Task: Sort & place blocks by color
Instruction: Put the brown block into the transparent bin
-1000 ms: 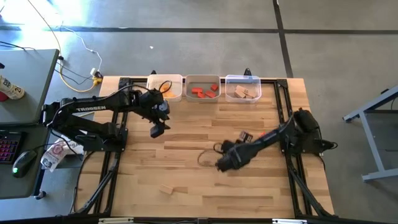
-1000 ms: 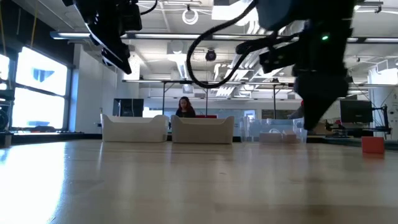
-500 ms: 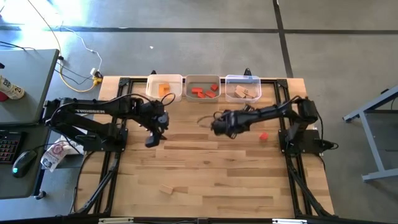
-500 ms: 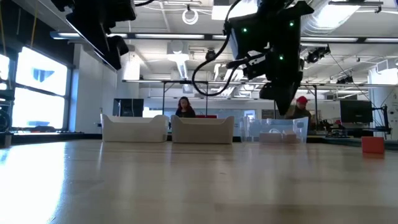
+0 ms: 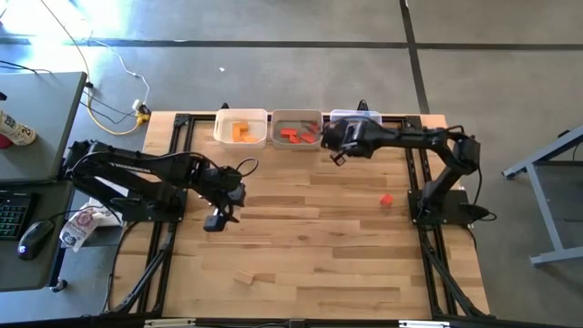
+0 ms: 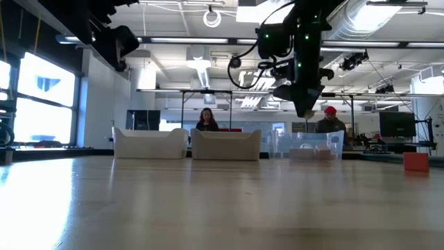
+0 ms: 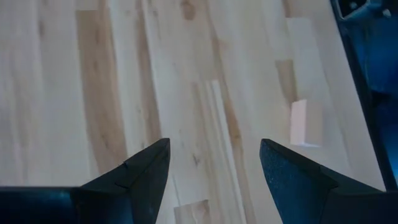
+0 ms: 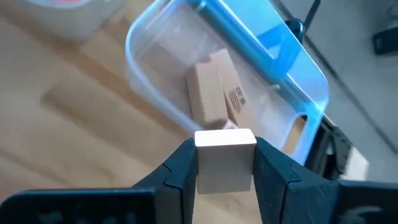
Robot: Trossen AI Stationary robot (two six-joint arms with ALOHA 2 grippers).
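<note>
The right gripper [image 8: 224, 165] hangs over the near edge of the clear bin [image 8: 163, 37] at the table's [image 5: 301, 246] far side, its jaws pinching a pale wooden block [image 8: 224, 149] by two opposite flat faces. That bin already holds pale blocks [image 8: 205, 93]. The neighbouring middle bin [image 5: 297, 117] holds red pieces [image 5: 296, 135] and the leftmost bin [image 5: 242, 117] holds orange ones [image 5: 240, 131].

The held block looks light, rigid and smooth-faced, so a squeeze across its parallel sides should carry it without slipping (a wedge would be less forgiving); judged from here, the release can follow once it is fully over the bin.

Two blocks lie loose on the table: a red one [image 5: 386, 200] near the right arm's base, and a pale one [image 5: 242, 278] towards the near edge. The left gripper [image 5: 217, 221] hovers over bare wood at the left centre, jaws spread wide and empty; its wrist view shows a small pale block [image 7: 299, 122] well ahead of it. That piece would best be gripped across its flat long sides.
</note>
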